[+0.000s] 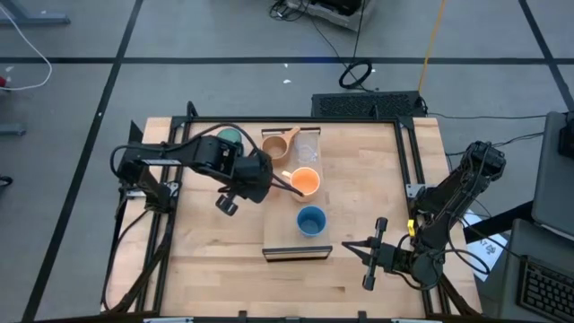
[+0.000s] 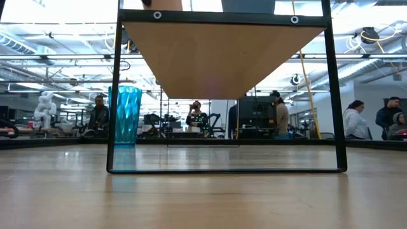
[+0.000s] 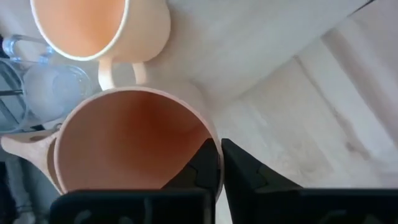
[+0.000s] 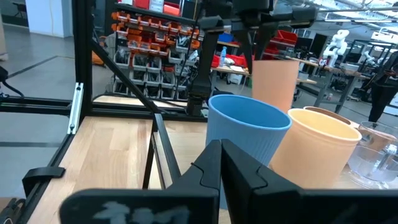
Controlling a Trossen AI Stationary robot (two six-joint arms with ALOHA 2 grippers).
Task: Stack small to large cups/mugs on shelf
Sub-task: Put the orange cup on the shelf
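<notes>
Orange mug (image 1: 306, 182) on shelf (image 1: 297, 252) mid-span, left hand (image 1: 285, 183) clamped on another cup's rim, blue cup (image 1: 311, 220) nearer, tan mug (image 1: 277, 144) and glass (image 1: 308, 146) beyond; teal tumbler (image 1: 230, 137) remains on worktop; right hand (image 1: 358, 251) closed, idle.

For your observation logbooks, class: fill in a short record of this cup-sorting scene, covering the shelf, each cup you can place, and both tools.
Shelf: long light-wood plank across the table's middle
On shelf: blue round cup; tan handled mug; clear glass cup
Off shelf: tall teal tumbler, on the table beside the shelf's far end
Left tool: pinching the rim of an orange cup, one finger inside, one outside
Right tool: shut, holding nothing, waiting at the table's right front
</notes>
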